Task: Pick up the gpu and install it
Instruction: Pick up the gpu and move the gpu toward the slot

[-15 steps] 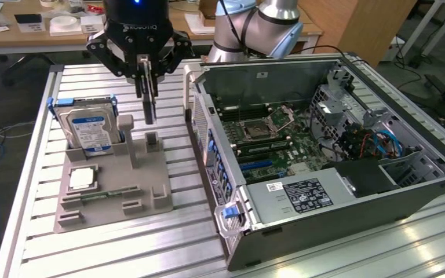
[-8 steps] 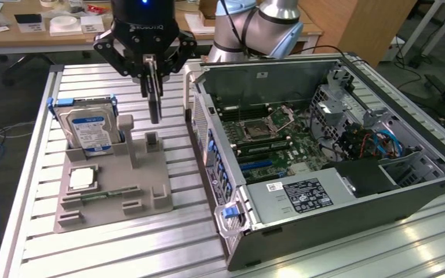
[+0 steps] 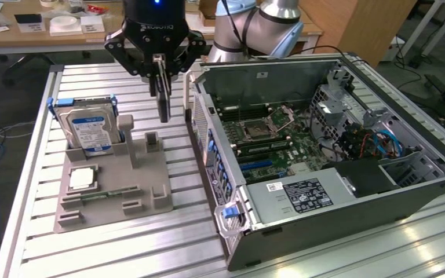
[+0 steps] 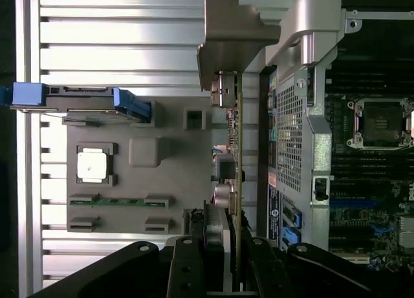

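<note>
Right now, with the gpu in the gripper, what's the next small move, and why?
Probably shift it toward the exterior view's right without lowering. The gripper holds the gpu upright above the table, between the grey fixture and the open case. The near wall of the case stands between the card and the blue slot, so it should clear that wall first.

So the gpu [image 3: 164,107] hangs edge-on, neither face shows, and its upper end is buried between the gripper [image 3: 161,78] fingers. The gripper's body gets chopped by the exterior view's top edge. The hard drive [image 3: 91,130] label print is too tiny to read. The square chip [image 3: 81,178] at the grey holder [image 3: 110,211] edge on the exterior view's left, maybe a CPU, is blurry.
</note>
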You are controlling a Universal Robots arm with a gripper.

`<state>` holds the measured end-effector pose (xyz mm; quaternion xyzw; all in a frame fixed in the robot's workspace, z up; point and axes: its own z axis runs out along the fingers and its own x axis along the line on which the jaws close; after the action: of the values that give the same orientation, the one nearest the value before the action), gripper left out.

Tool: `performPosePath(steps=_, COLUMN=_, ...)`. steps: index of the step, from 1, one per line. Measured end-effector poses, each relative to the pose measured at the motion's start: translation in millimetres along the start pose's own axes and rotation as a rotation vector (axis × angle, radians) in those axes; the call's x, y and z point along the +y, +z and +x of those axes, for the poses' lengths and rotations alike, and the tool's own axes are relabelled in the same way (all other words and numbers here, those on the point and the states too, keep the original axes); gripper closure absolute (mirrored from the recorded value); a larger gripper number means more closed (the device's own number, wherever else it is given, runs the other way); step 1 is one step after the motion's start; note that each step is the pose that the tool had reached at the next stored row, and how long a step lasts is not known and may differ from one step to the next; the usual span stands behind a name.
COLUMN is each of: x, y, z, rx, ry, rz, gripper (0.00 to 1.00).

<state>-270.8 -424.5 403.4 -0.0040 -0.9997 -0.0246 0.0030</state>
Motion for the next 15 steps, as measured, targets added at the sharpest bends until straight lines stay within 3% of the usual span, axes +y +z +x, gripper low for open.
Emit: performPosePath(steps=15, x=0.2, y=0.0, z=-29.9, rx=0.0000, ry=0.000, rz=0.0000, gripper=0.72)
